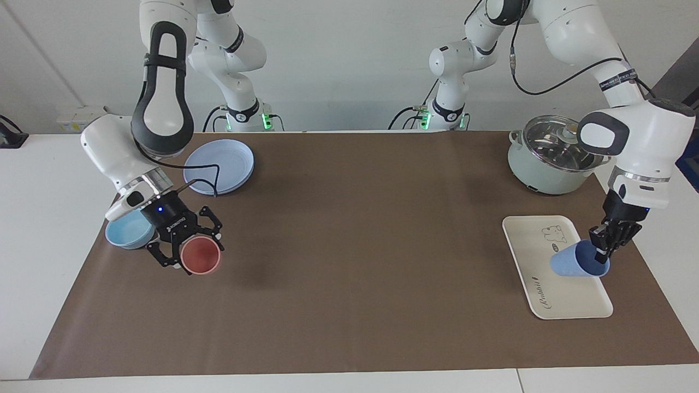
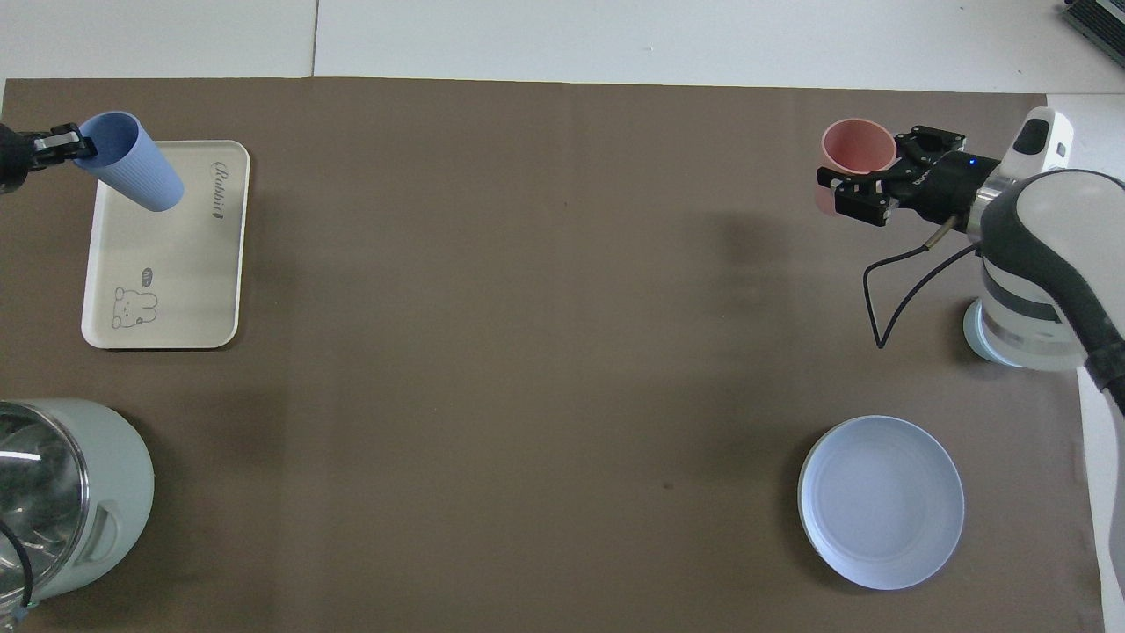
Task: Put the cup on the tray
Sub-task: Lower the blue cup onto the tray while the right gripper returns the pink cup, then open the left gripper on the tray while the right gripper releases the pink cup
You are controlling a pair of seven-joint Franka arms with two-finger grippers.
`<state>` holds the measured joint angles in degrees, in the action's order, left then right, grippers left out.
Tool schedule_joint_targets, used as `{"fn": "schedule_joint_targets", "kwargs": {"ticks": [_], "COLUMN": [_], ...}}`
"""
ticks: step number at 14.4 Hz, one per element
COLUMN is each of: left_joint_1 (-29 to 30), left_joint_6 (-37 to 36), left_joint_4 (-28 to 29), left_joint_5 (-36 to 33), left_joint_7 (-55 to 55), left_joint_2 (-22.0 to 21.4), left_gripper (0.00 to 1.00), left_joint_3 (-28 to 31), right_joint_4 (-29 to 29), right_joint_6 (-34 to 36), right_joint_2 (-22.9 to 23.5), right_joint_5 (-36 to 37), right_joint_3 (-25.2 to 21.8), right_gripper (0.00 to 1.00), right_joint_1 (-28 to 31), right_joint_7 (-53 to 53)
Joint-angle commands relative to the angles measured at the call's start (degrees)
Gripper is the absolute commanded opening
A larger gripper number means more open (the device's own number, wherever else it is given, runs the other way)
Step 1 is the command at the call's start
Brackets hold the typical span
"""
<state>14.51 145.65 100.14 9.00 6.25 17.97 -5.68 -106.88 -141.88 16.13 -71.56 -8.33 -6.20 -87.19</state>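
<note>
The periwinkle-blue cup point(image 1: 572, 263) hangs tilted over the cream-white tray point(image 1: 546, 297), its base low over the tray and its mouth turned toward the left arm's end of the table. My left gripper point(image 1: 602, 254) is shut on the cup's rim. I cannot tell whether the base touches the tray. From overhead the cup point(image 2: 139, 174) covers a corner of the tray point(image 2: 167, 264), with the left gripper point(image 2: 72, 146) at its rim. My right gripper point(image 1: 192, 255) is shut on a salmon-pink tumbler point(image 1: 201, 256) and holds it tilted over the mat; the gripper point(image 2: 854, 183) and the tumbler point(image 2: 857, 146) also show in the overhead view.
A light-blue bowl point(image 1: 128, 233) sits beside the right gripper, partly under the arm. A round blue plate point(image 1: 219, 165) lies nearer to the robots at the right arm's end point(image 2: 881, 501). A pale green pot point(image 1: 549, 158) stands nearer to the robots than the tray point(image 2: 70, 492).
</note>
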Motion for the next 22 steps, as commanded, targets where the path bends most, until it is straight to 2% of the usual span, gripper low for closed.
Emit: {"fn": "schedule_joint_targets", "kwargs": {"ticks": [1,4,7,9,10,11,12,15,18,21,22], "left_joint_1": [2.6,3.1,4.8,4.7,4.6,4.3,4.0,2.7,-1.5,-9.7,-12.3], "left_joint_6": [5.6,11.3,15.8,15.5,13.6,11.3,9.3,-1.6,-17.4,-32.5,-36.3], "left_joint_4": [5.8,5.9,5.5,4.0,2.5,0.3,-2.0,-8.6,-15.4,-18.7,-19.3], "left_joint_5": [-0.9,-0.2,0.4,2.9,4.1,4.2,4.2,2.4,-6.1,-12.5,-15.0], "left_joint_7": [5.9,6.1,6.1,6.0,6.0,6.1,6.1,6.0,5.4,0.2,-3.0], "left_joint_2": [-2.2,1.8,6.3,7.2,7.3,7.8,8.0,7.5,5.0,1.8,0.8], "left_gripper": [0.00,0.00,0.00,0.01,0.37,0.82,1.00,1.00,1.00,1.00,1.00], "left_joint_3": [-0.6,-0.6,-0.9,-1.1,-1.1,-1.1,-1.0,-0.7,-0.5,-0.3,-0.3], "right_joint_4": [-0.1,-0.1,-1.3,-2.5,-3.2,-4.2,-5.0,-5.5,-7.7,-8.2,-8.3], "right_joint_6": [1.4,6.3,14.1,15.6,15.9,15.9,16.0,16.5,16.5,15.8,15.8], "right_joint_2": [2.3,3.9,6.8,7.1,7.1,7.2,7.2,7.9,7.4,7.3,7.3], "right_joint_5": [-10.5,-12.4,-19.3,-20.2,-21.8,-23.3,-25.2,-29.2,-29.2,-29.2,-29.2], "right_joint_3": [0.7,0.8,0.7,0.7,0.7,0.7,0.7,0.7,0.7,0.7,0.6], "right_gripper": [0.00,0.00,0.00,0.00,0.00,0.00,0.00,0.00,0.00,0.00,0.43], "right_joint_1": [1.5,4.8,9.0,10.2,10.2,10.1,10.0,9.4,9.5,9.2,9.3], "right_joint_7": [-10.1,-15.6,-27.6,-29.7,-31.0,-33.5,-35.8,-38.2,-40.2,-41.9,-42.0]}}
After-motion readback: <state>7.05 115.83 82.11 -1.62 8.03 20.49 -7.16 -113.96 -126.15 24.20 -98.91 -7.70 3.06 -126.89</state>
